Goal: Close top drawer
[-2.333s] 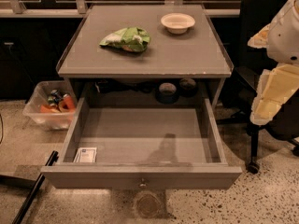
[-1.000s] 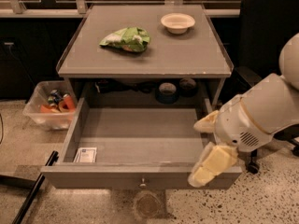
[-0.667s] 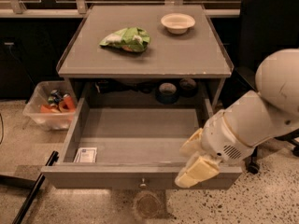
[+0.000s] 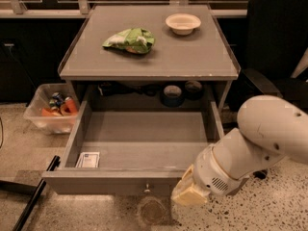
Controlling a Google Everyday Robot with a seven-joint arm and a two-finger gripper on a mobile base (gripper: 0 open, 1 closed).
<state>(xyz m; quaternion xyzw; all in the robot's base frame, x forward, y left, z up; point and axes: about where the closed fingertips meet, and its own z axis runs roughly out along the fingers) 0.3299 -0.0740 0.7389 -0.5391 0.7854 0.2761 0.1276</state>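
Note:
The top drawer (image 4: 139, 143) is pulled fully open below the grey cabinet top (image 4: 154, 57). Its flat grey front (image 4: 96, 183) faces me, with a small round metal knob (image 4: 147, 190) at centre. Inside lies a small white packet (image 4: 88, 160) at the front left corner. My gripper (image 4: 188, 192) is at the end of the white arm (image 4: 260, 143), at the right part of the drawer front, just right of the knob. Its fingers stick out below and left of the white wrist housing.
A green snack bag (image 4: 131, 39) and a white bowl (image 4: 183, 23) sit on the cabinet top. A clear bin of cans (image 4: 52, 109) stands on the floor at left. A black chair (image 4: 279, 47) is at right. A black bar (image 4: 33, 196) lies at the lower left.
The arm has come in from the right and swung down and left, from beside the cabinet to the right part of the drawer front. The drawer has stayed open.

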